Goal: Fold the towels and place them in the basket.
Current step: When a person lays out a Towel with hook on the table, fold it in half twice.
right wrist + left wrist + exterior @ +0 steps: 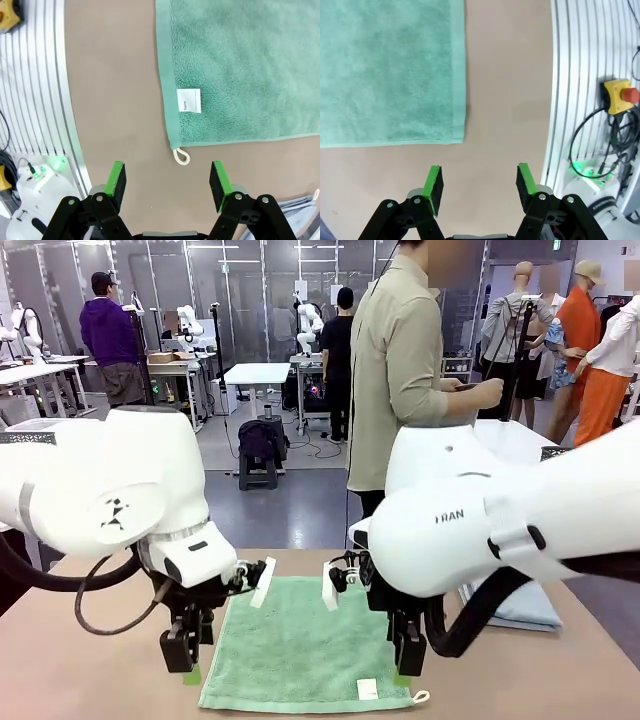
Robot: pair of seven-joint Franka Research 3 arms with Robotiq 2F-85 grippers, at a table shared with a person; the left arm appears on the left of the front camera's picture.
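A mint green towel lies spread flat on the tan table, its white label and loop at the near right corner. My left gripper hangs open just off the towel's near left corner, above bare table. My right gripper stands open close over the near right corner, with the label and loop just ahead of its fingers. Nothing sits between either pair of pads. A light blue-grey towel lies at the right behind the right arm. A mesh basket is partly in view behind each arm.
A person stands at the far side of the table. The table's near edge carries a white ribbed rail with a yellow emergency stop box and cables. Bare tabletop extends left of the green towel.
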